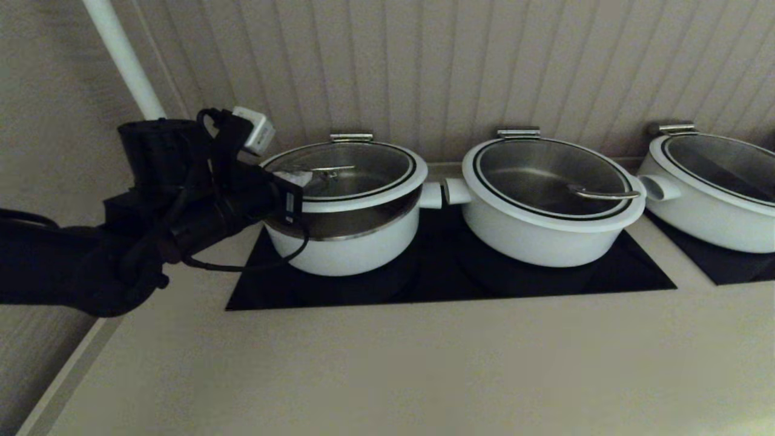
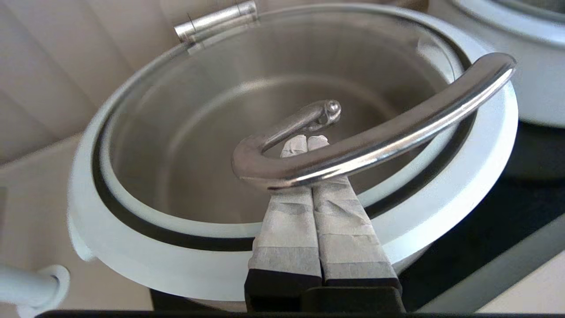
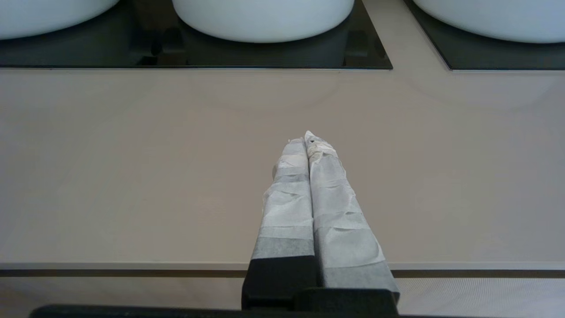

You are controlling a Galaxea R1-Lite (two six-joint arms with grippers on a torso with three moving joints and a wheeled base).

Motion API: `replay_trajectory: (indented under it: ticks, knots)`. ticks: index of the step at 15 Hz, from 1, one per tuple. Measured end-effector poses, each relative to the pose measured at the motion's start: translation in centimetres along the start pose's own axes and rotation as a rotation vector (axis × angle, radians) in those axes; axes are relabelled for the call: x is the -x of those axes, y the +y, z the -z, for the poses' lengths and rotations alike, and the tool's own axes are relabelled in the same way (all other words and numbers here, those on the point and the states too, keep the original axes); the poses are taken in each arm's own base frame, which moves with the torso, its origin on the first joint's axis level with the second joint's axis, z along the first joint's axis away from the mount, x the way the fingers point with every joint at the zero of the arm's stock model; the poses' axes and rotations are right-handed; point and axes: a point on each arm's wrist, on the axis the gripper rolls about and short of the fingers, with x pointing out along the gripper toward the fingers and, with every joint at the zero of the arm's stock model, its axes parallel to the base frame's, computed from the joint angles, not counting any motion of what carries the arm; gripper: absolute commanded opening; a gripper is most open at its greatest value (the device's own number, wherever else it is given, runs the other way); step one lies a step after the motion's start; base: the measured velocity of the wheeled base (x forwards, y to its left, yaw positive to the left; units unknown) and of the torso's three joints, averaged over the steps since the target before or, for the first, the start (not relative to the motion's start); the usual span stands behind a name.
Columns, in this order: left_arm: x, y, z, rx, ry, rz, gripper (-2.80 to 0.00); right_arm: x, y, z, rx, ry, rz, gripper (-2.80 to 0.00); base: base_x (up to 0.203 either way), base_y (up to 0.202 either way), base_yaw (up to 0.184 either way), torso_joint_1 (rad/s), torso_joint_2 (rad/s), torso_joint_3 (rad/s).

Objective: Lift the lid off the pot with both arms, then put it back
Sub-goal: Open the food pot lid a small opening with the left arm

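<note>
The deep white pot point(image 1: 345, 251) stands at the left of the black cooktop. Its glass lid point(image 1: 357, 166) with the white rim hangs a little above the pot's white wall, and a steel band point(image 1: 357, 221) shows between them. My left gripper point(image 1: 303, 177) is shut, and its taped fingers point(image 2: 287, 221) reach under the lid's curved steel loop handle point(image 2: 397, 128), which rests across them. In the left wrist view the lid's rim point(image 2: 132, 247) fills the picture. My right gripper point(image 3: 306, 138) is shut and empty over the bare counter near its front edge, outside the head view.
Two wider, shallower white pots point(image 1: 545, 230) point(image 1: 708, 212) with lids stand to the right on black cooktops point(image 1: 436, 278). A ribbed wall rises close behind them. A white pipe point(image 1: 124, 57) runs up at the far left. Beige counter point(image 1: 387, 363) lies in front.
</note>
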Motion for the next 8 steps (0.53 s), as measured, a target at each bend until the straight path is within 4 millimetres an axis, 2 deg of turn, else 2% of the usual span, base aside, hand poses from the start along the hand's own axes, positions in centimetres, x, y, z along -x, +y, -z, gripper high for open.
replay_trajectory:
  ticks: [4, 8]
  knots:
    - [0.2, 0.2, -1.1, -0.002, -0.039, -0.006, -2.8, 0.0, 0.0, 0.0, 0.01, -0.001, -0.006, -2.8, 0.0, 0.0, 0.0, 0.0, 0.0, 0.0]
    - [0.3, 0.2, -1.4, -0.004, -0.048, -0.007, -2.8, 0.0, 0.0, 0.0, -0.002, -0.006, -0.002, -2.8, 0.0, 0.0, 0.0, 0.0, 0.0, 0.0]
